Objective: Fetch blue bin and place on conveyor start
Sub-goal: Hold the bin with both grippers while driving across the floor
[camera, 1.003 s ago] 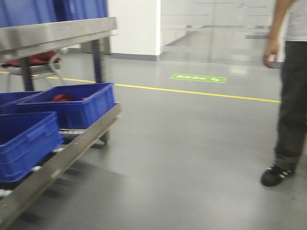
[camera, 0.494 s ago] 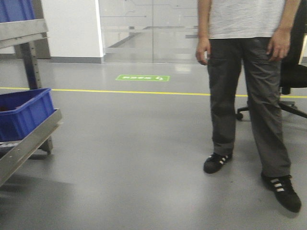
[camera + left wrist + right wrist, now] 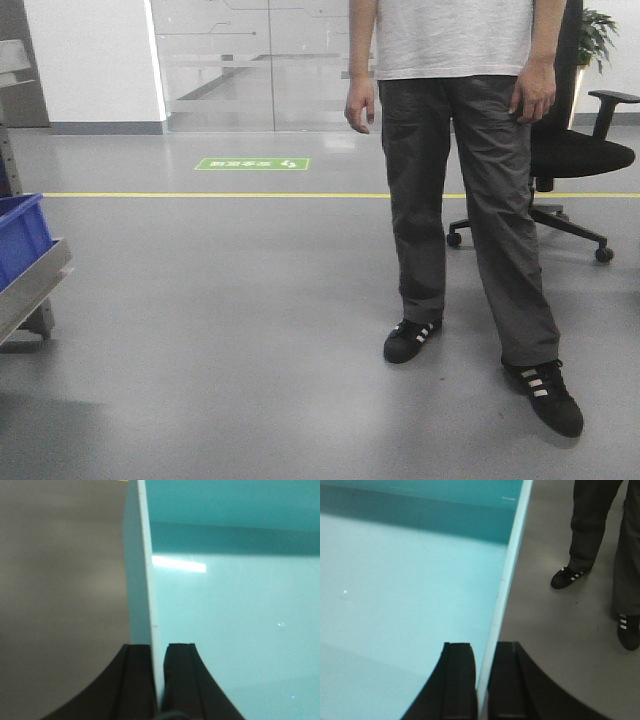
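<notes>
Tools are pinching the aqua bin (image 3: pixel 141 575) from both sides, each one straddling a side wall with one finger inside and one outside. In the left wrist view, the left tool (image 3: pixel 157 652) is clamping its two black fingers tight against the bin's left wall, with only the thin wall between them; grey floor (image 3: pixel 60 580) is showing to the left of that wall and the smooth, bare inside of the bin to the right, a strip of light reflecting off it. In the right wrist view, the right tool (image 3: pixel 482 652) is gripping the right wall in the same way, its fingers pressing on the pale rim, with the bin's inside lying to the left and floor to the right. The bin is hanging between the two tools above the floor. A person (image 3: pixel 460 180) in grey trousers, a white shirt and black striped shoes (image 3: pixel 567 575) is standing just right of the bin, facing the front camera. Behind the person, a black office chair (image 3: pixel 575 150) is sitting near a yellow floor line (image 3: pixel 200 195). At the far left of the front view, a dark bin (image 3: pixel 20 235) is resting on a steel rack rail (image 3: pixel 30 285).
</notes>
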{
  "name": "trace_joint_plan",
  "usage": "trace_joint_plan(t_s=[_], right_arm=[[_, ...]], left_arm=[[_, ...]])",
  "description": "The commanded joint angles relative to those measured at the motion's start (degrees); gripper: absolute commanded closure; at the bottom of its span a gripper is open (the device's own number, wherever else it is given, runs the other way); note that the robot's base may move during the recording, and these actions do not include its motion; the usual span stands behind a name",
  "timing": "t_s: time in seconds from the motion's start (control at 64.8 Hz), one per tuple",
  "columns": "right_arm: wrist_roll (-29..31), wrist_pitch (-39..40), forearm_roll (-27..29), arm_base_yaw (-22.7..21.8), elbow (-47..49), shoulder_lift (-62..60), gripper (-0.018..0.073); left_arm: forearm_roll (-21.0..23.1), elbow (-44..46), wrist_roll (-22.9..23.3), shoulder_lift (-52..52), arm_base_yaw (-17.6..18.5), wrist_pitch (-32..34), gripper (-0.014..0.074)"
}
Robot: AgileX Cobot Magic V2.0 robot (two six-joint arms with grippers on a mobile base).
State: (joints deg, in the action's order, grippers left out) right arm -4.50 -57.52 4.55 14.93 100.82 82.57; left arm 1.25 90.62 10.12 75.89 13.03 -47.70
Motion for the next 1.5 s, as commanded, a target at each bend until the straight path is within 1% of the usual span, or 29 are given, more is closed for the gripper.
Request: trace_joint_plan(t_s=[0.0, 1.481], right_arm=[[1.34, 1.45, -2.62, -0.53, 0.46, -0.99, 0.0711], [1.34, 1.96, -2.62, -0.53, 0.46, -0.99, 0.0711]], left_arm=[[-1.97, 0.53, -0.49, -0.67, -0.31, 2.52, 0.0708], [-1.97, 0.53, -0.49, -0.67, -0.31, 2.52, 0.0708]])
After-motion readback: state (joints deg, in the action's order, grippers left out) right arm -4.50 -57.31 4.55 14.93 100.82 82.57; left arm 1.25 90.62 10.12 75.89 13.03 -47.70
